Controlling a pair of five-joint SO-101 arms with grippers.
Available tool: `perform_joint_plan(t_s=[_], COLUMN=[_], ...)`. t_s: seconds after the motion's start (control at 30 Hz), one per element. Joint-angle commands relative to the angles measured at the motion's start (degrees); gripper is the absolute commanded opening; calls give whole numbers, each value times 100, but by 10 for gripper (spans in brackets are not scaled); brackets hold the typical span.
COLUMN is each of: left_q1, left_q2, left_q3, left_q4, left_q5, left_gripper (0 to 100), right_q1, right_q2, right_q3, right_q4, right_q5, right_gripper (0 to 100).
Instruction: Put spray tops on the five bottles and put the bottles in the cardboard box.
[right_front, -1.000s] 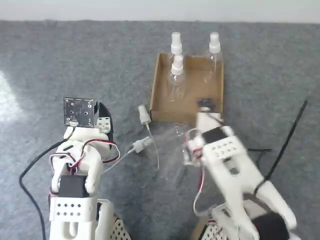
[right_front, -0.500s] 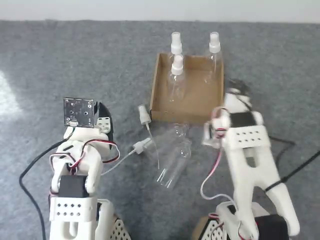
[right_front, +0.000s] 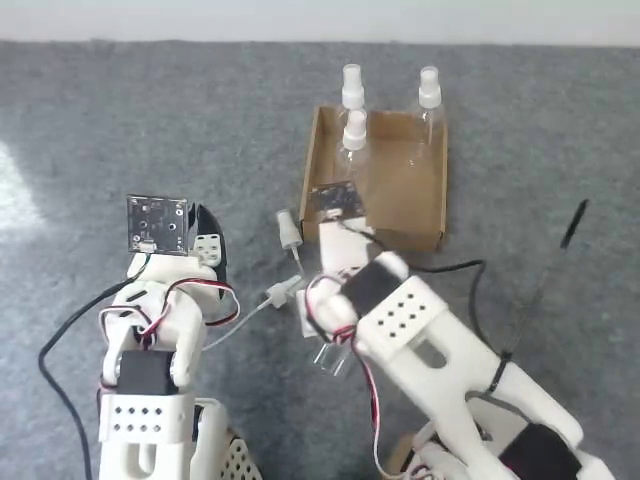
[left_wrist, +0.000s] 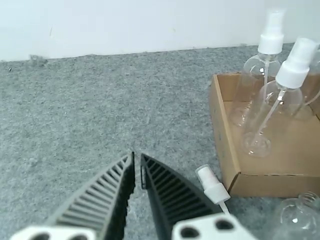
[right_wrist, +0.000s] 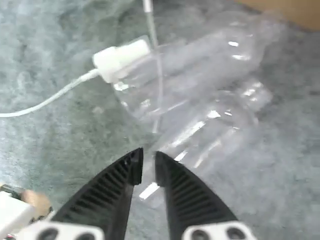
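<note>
Three clear plastic bottles fitted with white spray tops (right_front: 353, 135) are stood upright inside the shallow brown cardboard box (right_front: 415, 238), which is set toward the far edge of the grey carpeted tabletop (right_front: 120, 120). Two uncapped clear plastic bottles (right_wrist: 200, 75) are laid side by side on the carpet, touching each other, just before the box's near wall. One loose white spray top with a long dip tube (right_wrist: 121, 59) is laid against one of them. A second loose white spray top (right_front: 288, 228) is placed beside the box's near left corner. The right gripper (right_wrist: 147, 152) is held just above the two lying bottles, its dark ribbed jaws pressed almost together with nothing pinched. The left gripper (left_wrist: 137, 159) is held fairly high over bare carpet, left of the box, jaws likewise nearly closed and empty.
</note>
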Motion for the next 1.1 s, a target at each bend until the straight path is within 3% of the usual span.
perform_joint_plan(t_s=[0.0, 0.17, 0.27, 0.43, 0.7, 1.07], left_q1=[-26, -18, -18, -26, -26, -26], left_q2=[-79, -79, -79, -79, -79, -79], left_q3=[-57, -57, -57, -57, -57, -57], left_q4=[-149, -149, -149, -149, -141, -149], left_q5=[97, 97, 97, 97, 97, 97], left_gripper=[12, 12, 12, 12, 12, 12], right_q1=[-119, -119, -101, -92, -66, 848], right_q2=[-84, -75, -66, -57, -57, -57], right_q3=[-26, 176, 299, 484, 1213, 1820], right_q4=[-180, -189, -189, -251, -1420, -1385], right_q5=[-193, -193, -193, -571, -615, -589], right_gripper=[196, 454, 548, 560, 560, 559])
